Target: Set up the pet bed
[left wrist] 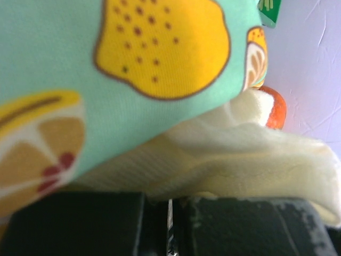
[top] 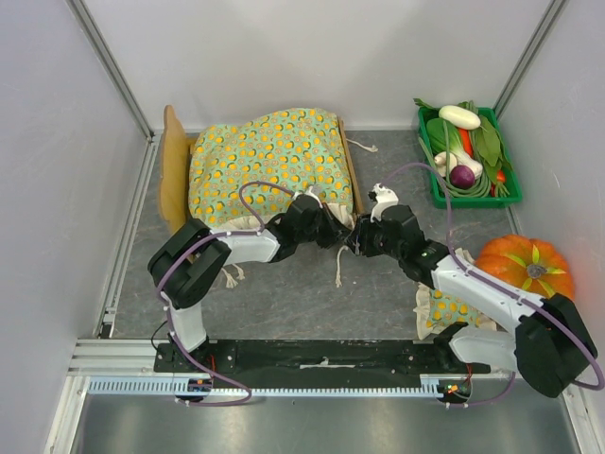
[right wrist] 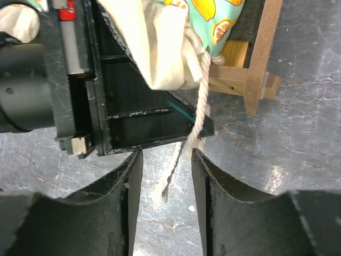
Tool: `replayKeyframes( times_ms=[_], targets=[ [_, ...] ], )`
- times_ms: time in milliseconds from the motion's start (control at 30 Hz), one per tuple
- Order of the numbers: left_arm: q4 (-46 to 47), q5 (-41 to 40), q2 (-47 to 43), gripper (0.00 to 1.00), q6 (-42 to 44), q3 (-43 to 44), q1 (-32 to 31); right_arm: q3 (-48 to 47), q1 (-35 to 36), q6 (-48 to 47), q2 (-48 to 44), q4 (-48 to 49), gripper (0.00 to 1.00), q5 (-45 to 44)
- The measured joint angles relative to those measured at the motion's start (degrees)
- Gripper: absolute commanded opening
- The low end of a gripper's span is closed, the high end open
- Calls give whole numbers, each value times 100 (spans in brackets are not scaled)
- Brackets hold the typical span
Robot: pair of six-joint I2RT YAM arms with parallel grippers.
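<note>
The left claw [left wrist: 170, 213], fully closed, is pinching the blanket [left wrist: 106, 106]. Only its own camera is showing the right claw [right wrist: 166, 176] gaping, gripping nothing, a cord [right wrist: 200, 90] dangling between, the bed [right wrist: 261, 58] just ahead.

Grey table [top: 302, 293], pet bed [top: 173, 175], pumpkin [top: 529, 267], tray [top: 470, 200]

Back wall: a plain pale grey panel [top: 312, 47] fills the top of my overhead view.
Side walls: matching pale panels [top: 47, 189] close in left and right.
Frame: aluminium posts [top: 112, 66] stand in the back corners, and a slotted rail [top: 113, 357] runs along the near edge.
Surface: mottled dark grey sheet [top: 284, 293], which looks scuffed on my wrist feed.
Light: even and soft, with only faint shadows.
</note>
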State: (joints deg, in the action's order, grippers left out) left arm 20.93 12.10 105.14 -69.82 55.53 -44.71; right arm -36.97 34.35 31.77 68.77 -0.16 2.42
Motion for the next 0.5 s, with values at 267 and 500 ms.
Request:
replayKeyframes(
  times_ms=[267, 500],
  targets=[
    [243, 367, 133, 2, 79, 15, -9, 0, -15, -96, -927, -330, 51, -361],
    [339, 472, 175, 2, 92, 33, -9, 37, -205, 7, -1226, -566, 37, -625]
  ],
)
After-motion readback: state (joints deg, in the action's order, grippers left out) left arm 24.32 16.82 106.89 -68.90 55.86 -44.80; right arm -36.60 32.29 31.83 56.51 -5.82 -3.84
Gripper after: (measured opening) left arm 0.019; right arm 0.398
